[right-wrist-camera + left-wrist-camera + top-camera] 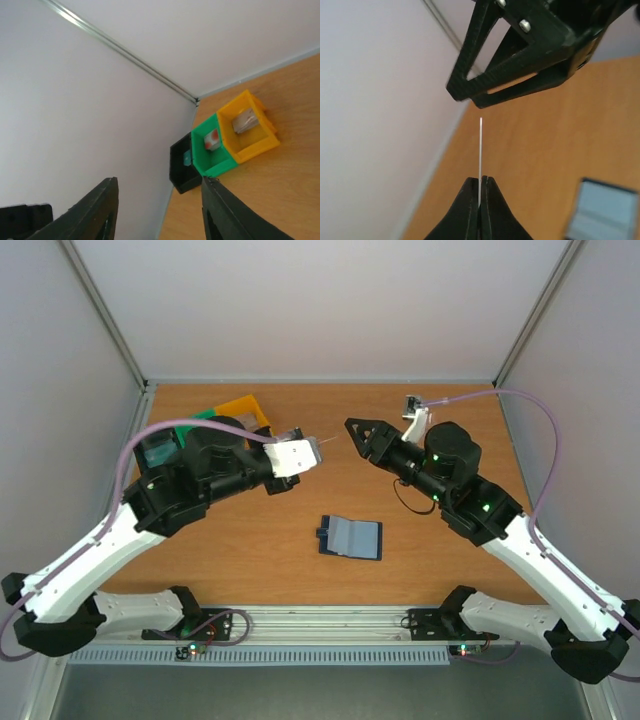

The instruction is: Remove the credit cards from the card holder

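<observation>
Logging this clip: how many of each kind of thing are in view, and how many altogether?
Bins: 3 (black bin, green bin, yellow bin)
Credit cards: 4 (teal card in the black, red-marked card in the green, pale card in the yellow, edge-on card in the left end effector)
Card holder: 1
Total: 8

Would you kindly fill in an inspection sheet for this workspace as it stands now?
Surface: wooden table, no spills seen.
Job's things: card holder lying open and flat; one card edge-on in the left gripper; pale cards in the yellow bin and green bin, something teal in the black bin.
Clutter: nothing seen.
Grippers: left shut on the card; right gripper open, empty.
Cables: left purple cable, right purple cable, both off the table.
Surroundings: pale walls, metal frame post.
</observation>
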